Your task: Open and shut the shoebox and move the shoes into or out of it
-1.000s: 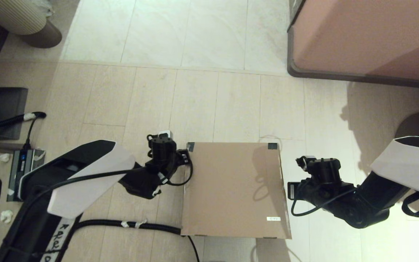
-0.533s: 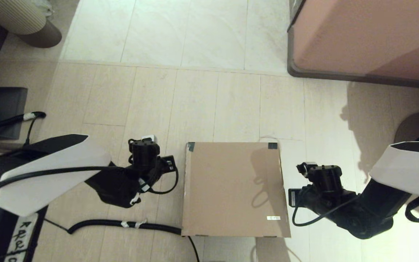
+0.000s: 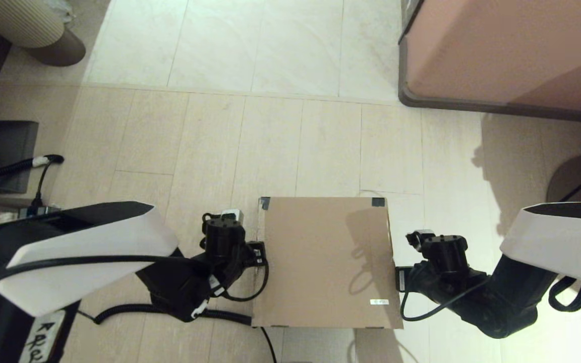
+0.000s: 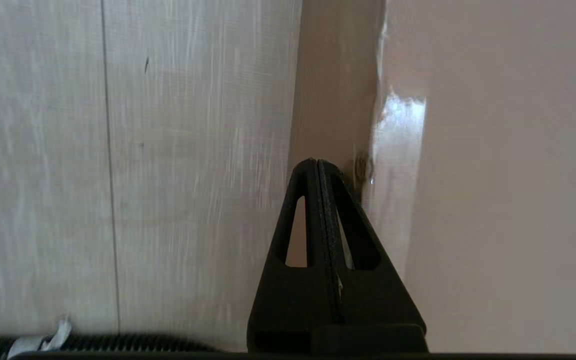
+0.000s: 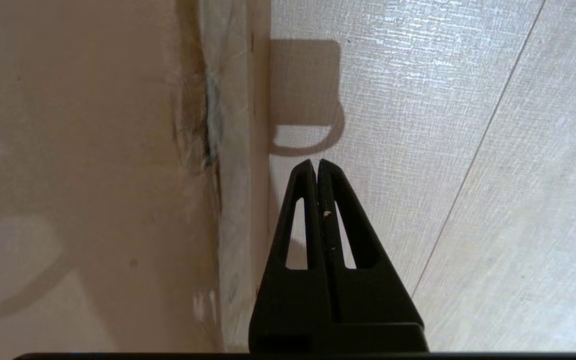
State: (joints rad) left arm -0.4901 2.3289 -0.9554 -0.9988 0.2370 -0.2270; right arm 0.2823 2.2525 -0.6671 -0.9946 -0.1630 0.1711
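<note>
Shoebox [image 3: 326,262] lid down, lower centre | left gripper [image 4: 318,165], right gripper [image 5: 316,164] flank its sides, fingers pressed together | we judge opening pending: next, lift lid edge.

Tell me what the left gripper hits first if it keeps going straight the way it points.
Probably the floor right beside the shoebox: the shut left gripper points down along its side wall, though depth is unclear.

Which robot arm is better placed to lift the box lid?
Probably the left. The left gripper, jaws shut, is right against the shoebox side under the lid edge. The right gripper, also shut, sits over the floor beside the box, slightly apart.
</note>
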